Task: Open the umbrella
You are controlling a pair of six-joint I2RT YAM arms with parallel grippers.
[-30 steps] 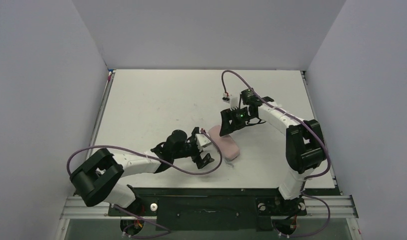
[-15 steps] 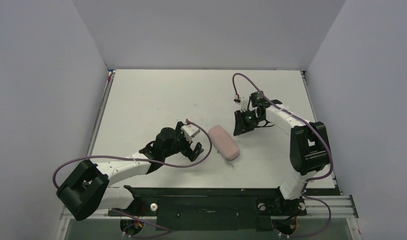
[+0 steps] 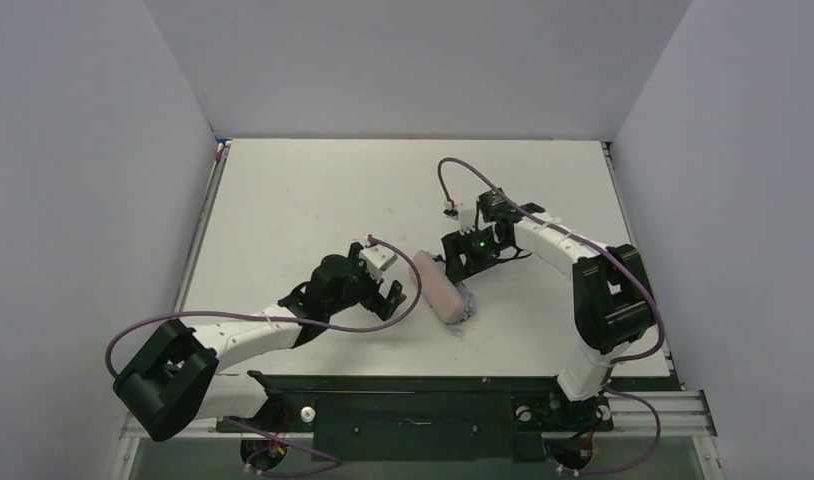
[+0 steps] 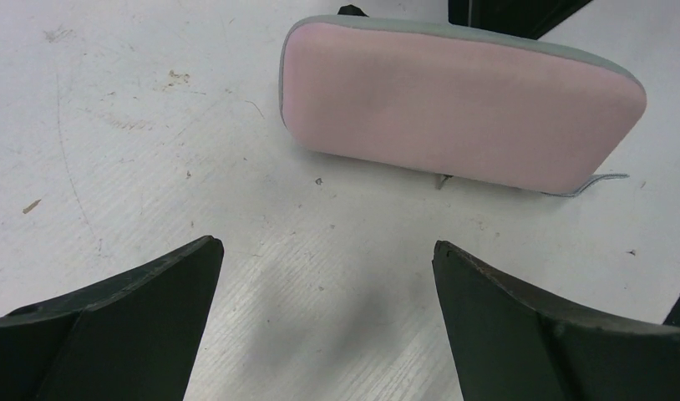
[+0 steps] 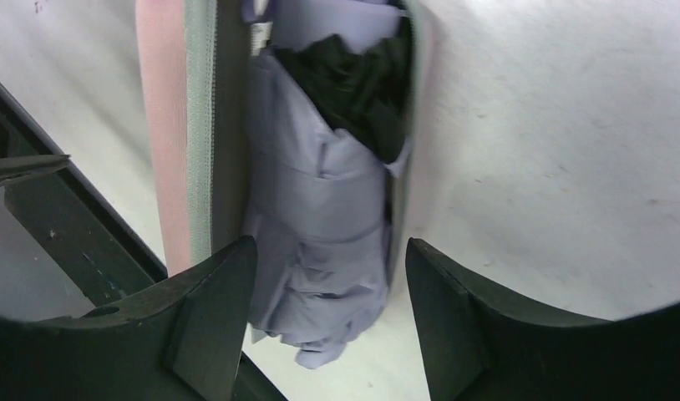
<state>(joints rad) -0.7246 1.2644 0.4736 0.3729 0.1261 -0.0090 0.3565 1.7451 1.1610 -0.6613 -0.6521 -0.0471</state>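
The umbrella (image 5: 320,209) lies folded, lavender fabric with black lining showing, inside a pink sleeve pouch (image 5: 163,125) that stands open along its grey edge. My right gripper (image 5: 330,246) is open, its fingers either side of the umbrella's far end, with a gap showing at the right finger. In the top view the pouch (image 3: 438,288) lies mid-table with a bit of the umbrella (image 3: 466,299) showing at its near end and the right gripper (image 3: 451,262) at its far end. My left gripper (image 4: 328,251) is open and empty, just short of the pouch (image 4: 454,100); in the top view the left gripper (image 3: 395,296) is to its left.
The white table (image 3: 313,200) is walled on three sides. A black rail (image 3: 413,385) runs along its near edge by the arm bases. Purple cables loop over both arms.
The right gripper has come back to the pouch. The pouch has turned more upright and narrower, and the umbrella's lavender fabric now shows. The left arm drew back leftward, then held still.
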